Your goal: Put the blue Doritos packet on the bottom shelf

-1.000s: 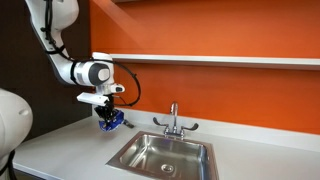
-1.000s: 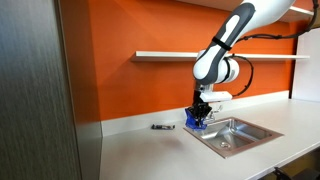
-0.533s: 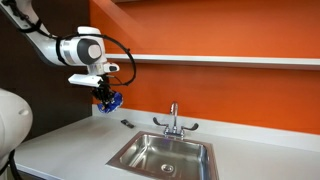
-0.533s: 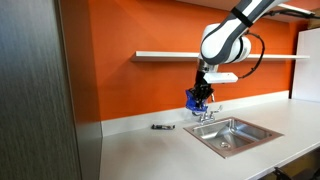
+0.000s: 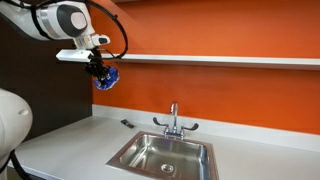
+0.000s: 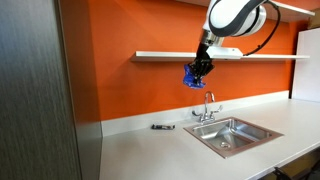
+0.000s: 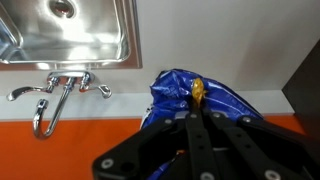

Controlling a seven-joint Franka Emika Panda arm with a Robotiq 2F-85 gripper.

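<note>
The blue Doritos packet [image 5: 107,78] hangs crumpled from my gripper [image 5: 101,71], which is shut on it, high above the counter. In the other exterior view the packet [image 6: 192,75] is held by the gripper [image 6: 198,68] just below the front edge of the white wall shelf [image 6: 170,55]. The shelf also shows as a long white board on the orange wall [image 5: 220,60]. In the wrist view the packet [image 7: 200,100] spreads out beyond the tips of the black fingers [image 7: 195,122].
A steel sink [image 5: 165,153] with a chrome faucet [image 5: 174,121] is set in the white counter [image 5: 70,140]. A small dark object [image 6: 160,127] lies on the counter near the wall. A grey cabinet [image 6: 30,100] stands at the side.
The gripper has risen with the blue packet from just above the counter by the sink up to shelf height.
</note>
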